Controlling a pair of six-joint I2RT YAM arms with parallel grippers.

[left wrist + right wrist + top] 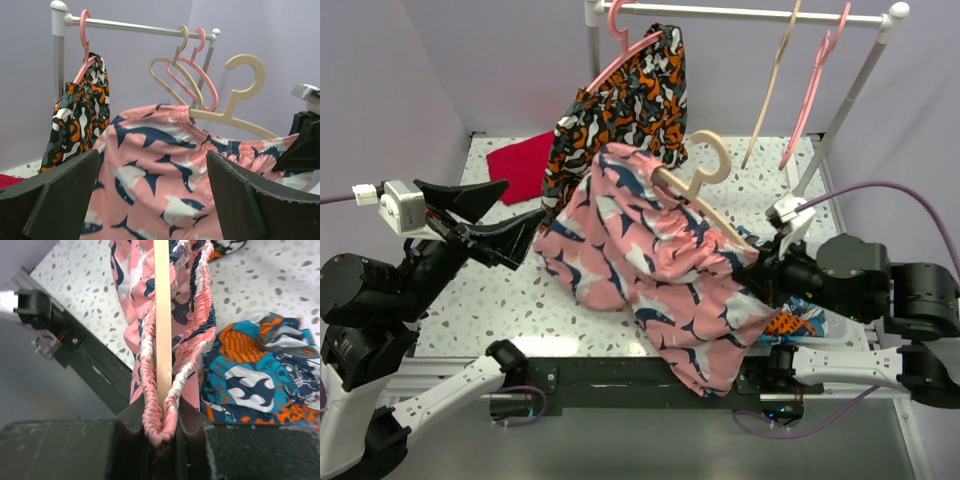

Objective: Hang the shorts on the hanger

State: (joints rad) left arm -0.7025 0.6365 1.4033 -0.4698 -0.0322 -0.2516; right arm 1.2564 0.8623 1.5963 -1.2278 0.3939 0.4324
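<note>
The right fingers (135,440) were pressed together, pinching the gathered waistband of the shorts (640,260) against one arm of the hanger (710,165). The left fingers (55,200) were spread wide, gripping nothing, just beside the cloth. The shorts hung over the hanger, lifted off the tabletop (510,290) between the arms. That single pinch seemed to carry everything. If it loosened, the hanger would likely tip and the waistband slide down the sloping arm. The tabletop was pale and speckled, with a blue-orange cloth (250,375) near the right arm and a red cloth (520,165) at the far left. Behind stood a rail (740,12) with pink hangers (815,90) and a patterned garment (620,100), before lilac walls (500,60).
</note>
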